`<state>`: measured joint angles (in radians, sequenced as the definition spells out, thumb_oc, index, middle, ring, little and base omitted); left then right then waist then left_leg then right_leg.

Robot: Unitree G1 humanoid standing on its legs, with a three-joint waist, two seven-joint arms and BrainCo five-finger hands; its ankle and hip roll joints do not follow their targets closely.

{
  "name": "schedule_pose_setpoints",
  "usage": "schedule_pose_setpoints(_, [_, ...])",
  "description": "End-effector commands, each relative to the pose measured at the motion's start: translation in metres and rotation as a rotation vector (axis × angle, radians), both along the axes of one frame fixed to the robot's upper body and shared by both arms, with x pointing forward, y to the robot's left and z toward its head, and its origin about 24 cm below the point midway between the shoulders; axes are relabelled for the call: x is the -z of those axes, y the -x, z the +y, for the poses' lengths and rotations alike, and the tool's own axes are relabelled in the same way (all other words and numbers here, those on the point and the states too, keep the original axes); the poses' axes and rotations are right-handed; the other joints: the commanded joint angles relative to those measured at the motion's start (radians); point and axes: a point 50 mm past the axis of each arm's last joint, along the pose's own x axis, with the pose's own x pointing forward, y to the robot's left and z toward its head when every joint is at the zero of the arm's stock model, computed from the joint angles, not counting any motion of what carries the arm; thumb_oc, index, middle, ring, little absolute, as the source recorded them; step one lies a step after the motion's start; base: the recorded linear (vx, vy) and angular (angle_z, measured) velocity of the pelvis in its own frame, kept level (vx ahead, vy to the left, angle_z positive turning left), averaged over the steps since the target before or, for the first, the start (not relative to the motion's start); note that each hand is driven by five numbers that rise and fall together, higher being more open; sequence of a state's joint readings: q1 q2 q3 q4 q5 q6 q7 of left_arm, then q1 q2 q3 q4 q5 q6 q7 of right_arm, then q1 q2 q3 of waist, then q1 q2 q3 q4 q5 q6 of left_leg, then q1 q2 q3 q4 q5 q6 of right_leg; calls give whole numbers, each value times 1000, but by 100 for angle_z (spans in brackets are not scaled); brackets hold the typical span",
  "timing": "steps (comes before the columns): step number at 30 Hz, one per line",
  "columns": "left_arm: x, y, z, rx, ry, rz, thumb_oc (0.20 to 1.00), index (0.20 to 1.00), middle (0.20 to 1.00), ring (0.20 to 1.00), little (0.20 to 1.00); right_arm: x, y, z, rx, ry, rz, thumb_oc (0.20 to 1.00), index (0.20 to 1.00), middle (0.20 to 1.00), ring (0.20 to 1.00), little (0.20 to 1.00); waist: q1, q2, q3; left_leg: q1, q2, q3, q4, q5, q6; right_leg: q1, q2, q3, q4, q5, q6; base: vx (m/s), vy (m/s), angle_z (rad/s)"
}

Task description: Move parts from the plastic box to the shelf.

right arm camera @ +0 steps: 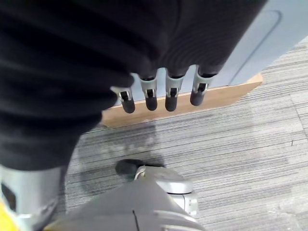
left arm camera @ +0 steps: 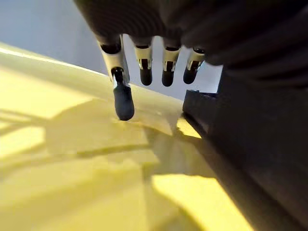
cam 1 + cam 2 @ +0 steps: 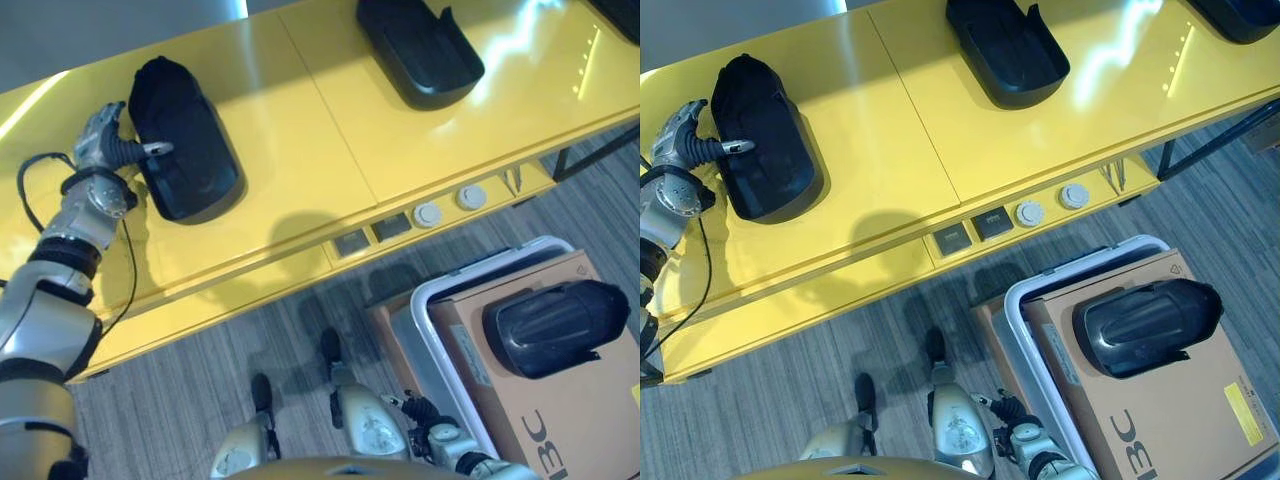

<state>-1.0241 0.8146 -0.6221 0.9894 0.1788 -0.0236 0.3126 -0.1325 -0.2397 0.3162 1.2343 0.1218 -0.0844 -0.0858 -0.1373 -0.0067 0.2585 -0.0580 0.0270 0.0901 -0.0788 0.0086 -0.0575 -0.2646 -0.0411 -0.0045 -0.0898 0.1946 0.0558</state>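
A black moulded part (image 3: 185,140) lies on the yellow shelf (image 3: 330,150) at its left end. My left hand (image 3: 108,138) rests beside the part's left edge, open, with its thumb laid across the rim. In the left wrist view the fingers (image 2: 123,101) hang straight over the shelf and the part (image 2: 260,144) stands just beside them. A second black part (image 3: 420,50) sits further along the shelf. A third part (image 3: 555,325) lies on brown cardboard inside the white-rimmed plastic box (image 3: 425,320) on the floor. My right hand (image 3: 440,435) hangs low beside the box, open and holding nothing, its fingers (image 1: 150,98) relaxed.
Round knobs and dark sockets (image 3: 428,214) line the shelf's front edge. Another dark part (image 3: 1240,15) shows at the shelf's far right corner. The box stands on grey striped carpet (image 3: 200,380), with a dark metal leg (image 3: 590,150) under the shelf.
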Motion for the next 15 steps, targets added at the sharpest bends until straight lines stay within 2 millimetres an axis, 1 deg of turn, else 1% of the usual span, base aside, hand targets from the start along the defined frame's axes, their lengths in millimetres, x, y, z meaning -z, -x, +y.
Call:
schedule_pose_setpoints(1, [-40, 0, 9, -28, -97, -78, 1000, 1000, 1000, 1000, 1000, 7, 17, 3, -49, -7, 63, 1000, 1000, 1000, 1000, 1000, 0, 12, -19, -46, 76, -21, -8, 60, -65, 78, -64, -9, 3, -70, 107, 0, 0, 0])
schedule_pose_setpoints(3, [-43, 0, 7, -19, -142, -79, 1000, 1000, 1000, 1000, 1000, 6, 16, 2, -51, -4, 61, 1000, 1000, 1000, 1000, 1000, 2, 13, -18, -44, 76, -22, -8, 60, -64, 81, -64, -9, 3, -73, 107, 0, 0, 0])
schedule_pose_setpoints(6, [-42, 1, 7, -11, -110, -96, 1000, 1000, 1000, 1000, 1000, 6, 16, 2, -51, -3, 61, 1000, 1000, 1000, 1000, 1000, 3, 15, -18, -42, 76, -24, -8, 60, -64, 84, -64, -9, 3, -74, 107, 0, 0, 0])
schedule_pose_setpoints(7, [-48, 2, 5, 2, -150, -112, 1000, 1000, 1000, 1000, 1000, 6, 16, 1, -52, 1, 60, 1000, 1000, 1000, 1000, 1000, 5, 18, -18, -39, 76, -27, -8, 59, -64, 90, -64, -9, 3, -77, 106, 0, 0, 0])
schedule_pose_setpoints(10, [-53, 4, 2, 26, -175, -125, 1000, 1000, 1000, 1000, 1000, 7, 17, 1, -53, 3, 66, 1000, 1000, 1000, 1000, 1000, 9, 22, -23, -30, 76, -30, -8, 55, -63, 100, -64, -12, 3, -81, 106, 0, 0, 0])
schedule_pose_setpoints(15, [-61, 6, -6, 73, -302, -132, 1000, 1000, 1000, 1000, 1000, 7, 22, -3, -53, 7, 78, 1000, 1000, 1000, 1000, 1000, 13, 30, -44, -1, 78, -30, -8, 44, -63, 129, -66, -18, 3, -91, 106, 0, 0, 0])
